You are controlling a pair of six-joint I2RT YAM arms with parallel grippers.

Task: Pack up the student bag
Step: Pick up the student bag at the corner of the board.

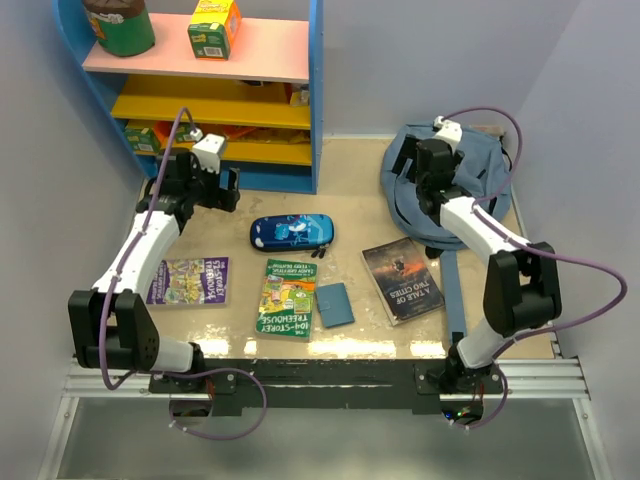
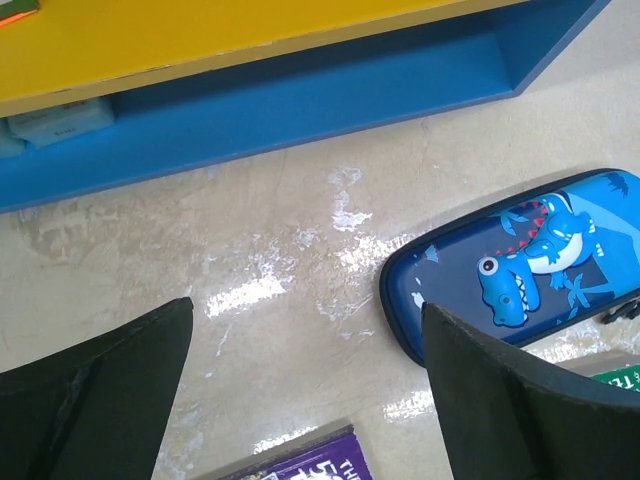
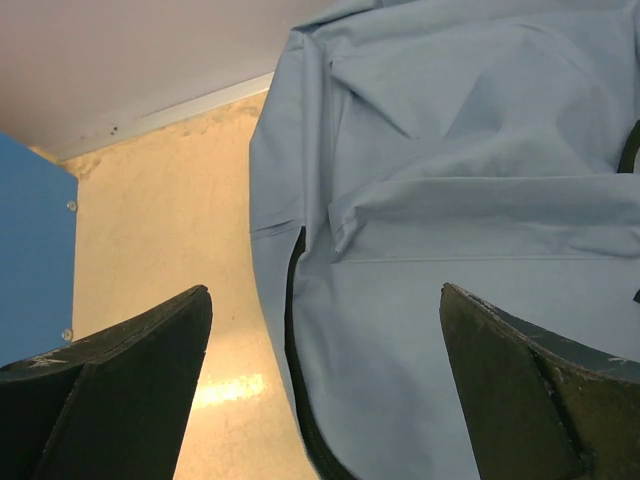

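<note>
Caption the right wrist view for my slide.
Open right end effector poised over the slate-blue student bag on the beige table.

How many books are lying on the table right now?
3: purple book at left, green book at centre, dark book to its right. The small blue pad may be a fourth.

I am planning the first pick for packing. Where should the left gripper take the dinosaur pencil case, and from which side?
Probably across its narrow width, near the middle, coming straight down. The pencil case lies flat on the table with its long axis left to right, and nothing rests on it. The open left gripper is the nearer one.
</note>
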